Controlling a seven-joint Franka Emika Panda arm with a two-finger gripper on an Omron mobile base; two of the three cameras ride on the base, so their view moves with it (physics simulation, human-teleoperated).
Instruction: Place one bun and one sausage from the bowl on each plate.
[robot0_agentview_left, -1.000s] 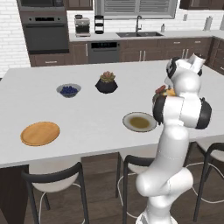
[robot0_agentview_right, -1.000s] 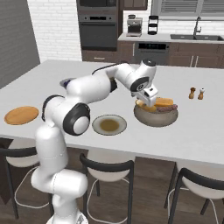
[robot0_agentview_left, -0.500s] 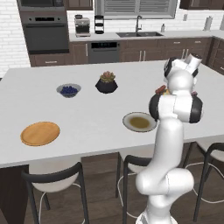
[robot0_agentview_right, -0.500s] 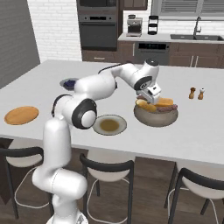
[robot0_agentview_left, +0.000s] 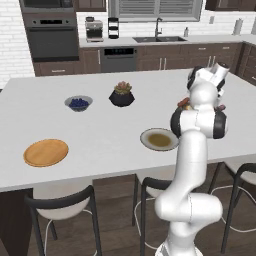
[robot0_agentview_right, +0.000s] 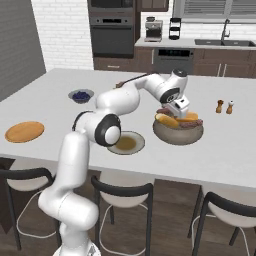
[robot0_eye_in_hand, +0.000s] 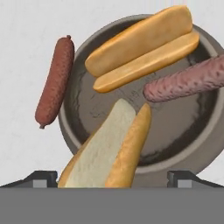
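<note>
Two finger tips (robot0_eye_in_hand: 41, 178) stood spread wide at the lower corners of the hand view, nothing between them, with the gripper (robot0_eye_in_hand: 113, 179) hanging above the bowl (robot0_eye_in_hand: 199, 144). Nearest the fingers, at the lower middle of that frame, a split bun (robot0_eye_in_hand: 109, 151) leaned over the bowl's near rim, its pale cut face up. Beyond it a second bun (robot0_eye_in_hand: 142, 46) lay across the upper part of the bowl, a reddish sausage (robot0_eye_in_hand: 186, 81) ran off to the right edge, and a darker sausage (robot0_eye_in_hand: 54, 81) hung over the rim at the upper left, apparently half outside. In the right base view the bowl sat at centre right, the grey plate with the brown centre (robot0_agentview_right: 126, 143) just to its lower left, and the wooden plate (robot0_agentview_right: 24, 131) well apart at the far left edge. Judged risks: the near bun is tilted and propped, so a closing grip could tip it off the rim or catch only one half; the overhanging sausage could roll onto the counter (robot0_agentview_right: 220, 150) if the bowl were nudged; the long carry to the wooden plate would punish a loose hold.
</note>
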